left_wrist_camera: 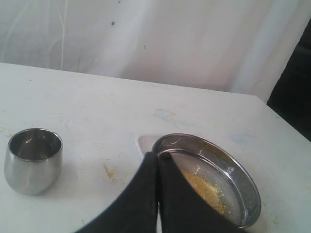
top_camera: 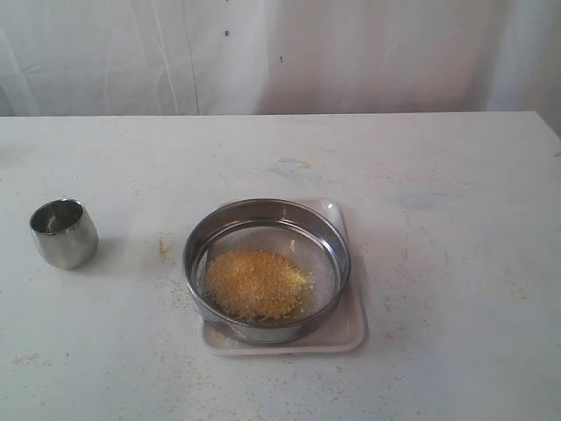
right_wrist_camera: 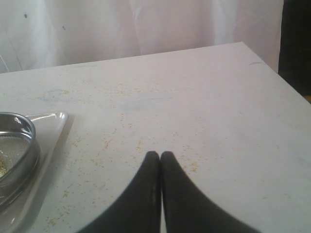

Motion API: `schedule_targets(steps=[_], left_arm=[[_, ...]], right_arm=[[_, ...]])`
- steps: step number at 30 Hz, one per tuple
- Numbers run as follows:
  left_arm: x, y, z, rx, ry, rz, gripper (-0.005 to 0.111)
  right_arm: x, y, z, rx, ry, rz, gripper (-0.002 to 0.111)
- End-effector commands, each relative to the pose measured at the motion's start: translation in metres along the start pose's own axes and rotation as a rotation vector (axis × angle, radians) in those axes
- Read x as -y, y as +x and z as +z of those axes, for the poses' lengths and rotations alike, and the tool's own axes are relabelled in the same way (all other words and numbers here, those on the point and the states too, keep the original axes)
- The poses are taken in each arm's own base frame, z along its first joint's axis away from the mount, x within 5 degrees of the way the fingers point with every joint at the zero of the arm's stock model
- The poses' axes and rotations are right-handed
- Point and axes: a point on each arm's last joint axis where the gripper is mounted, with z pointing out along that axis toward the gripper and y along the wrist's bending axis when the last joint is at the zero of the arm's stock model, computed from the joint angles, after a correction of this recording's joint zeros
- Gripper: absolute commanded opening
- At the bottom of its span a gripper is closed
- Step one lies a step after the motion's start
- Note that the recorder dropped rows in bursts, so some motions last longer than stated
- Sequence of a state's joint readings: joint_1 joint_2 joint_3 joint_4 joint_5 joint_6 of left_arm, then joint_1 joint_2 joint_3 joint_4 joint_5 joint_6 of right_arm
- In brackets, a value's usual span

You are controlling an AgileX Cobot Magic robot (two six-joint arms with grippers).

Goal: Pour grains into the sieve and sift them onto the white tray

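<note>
One sieve, one white tray, one steel cup and two grippers make up the scene, all over a single pale table backed by a white curtain. Seen from the exterior view, the sieve sits on the tray near the middle of the table and covers most of it. Bare tray shows only as a rounded corner at one o'clock and a strip running from three to past seven o'clock. Inside the sieve lies one heap of grains, golden-yellow and gathered slightly toward seven o'clock of the mesh, with bare mesh around it. Whether any grains lie on the tray beneath cannot be told, since the sieve hides it. The cup stands well apart at nine o'clock of the sieve, and the left wrist view shows it holding nothing. A small patch of stray grains lies on the table between cup and sieve, with finer specks scattered more widely. Sieve and cup both stand upright, mouths up. The sieve is round and has no long axis, and the tray's sides run roughly parallel to the table's far edge. The left gripper and the right gripper appear only in their wrist views, each with its jaws pressed together on nothing, above the table.
</note>
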State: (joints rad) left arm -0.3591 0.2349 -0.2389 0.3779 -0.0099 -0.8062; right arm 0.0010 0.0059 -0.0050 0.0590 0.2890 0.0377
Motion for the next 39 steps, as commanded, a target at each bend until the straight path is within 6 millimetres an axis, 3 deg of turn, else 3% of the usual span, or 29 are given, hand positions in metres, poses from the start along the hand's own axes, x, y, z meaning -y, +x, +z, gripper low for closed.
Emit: schedule_targets(steps=[1, 5, 10, 15, 20, 39], left_arm=[[-0.006, 0.008, -0.009, -0.052, -0.044, 0.004, 0.0], [-0.006, 0.023, -0.015, -0.138, 0.001, 0.232, 0.0], [-0.003, 0.033, -0.015, -0.072, 0.098, 0.393, 0.0], [-0.011, 0.046, -0.007, 0.054, 0.08, 0.366, 0.0], [-0.016, 0.06, -0.005, 0.02, 0.072, 0.345, 0.0], [-0.018, 0.068, -0.005, -0.075, 0.067, 0.36, 0.0]], right_arm=[[0.0, 0.001, 0.0, 0.006, 0.003, -0.007, 0.0], [0.0, 0.001, 0.0, 0.006, 0.003, -0.007, 0.0], [0.0, 0.001, 0.0, 0.006, 0.003, -0.007, 0.0], [0.0, 0.001, 0.0, 0.006, 0.003, -0.007, 0.0], [0.0, 0.001, 0.0, 0.006, 0.003, -0.007, 0.0], [0.0, 0.001, 0.0, 0.006, 0.003, -0.007, 0.0]])
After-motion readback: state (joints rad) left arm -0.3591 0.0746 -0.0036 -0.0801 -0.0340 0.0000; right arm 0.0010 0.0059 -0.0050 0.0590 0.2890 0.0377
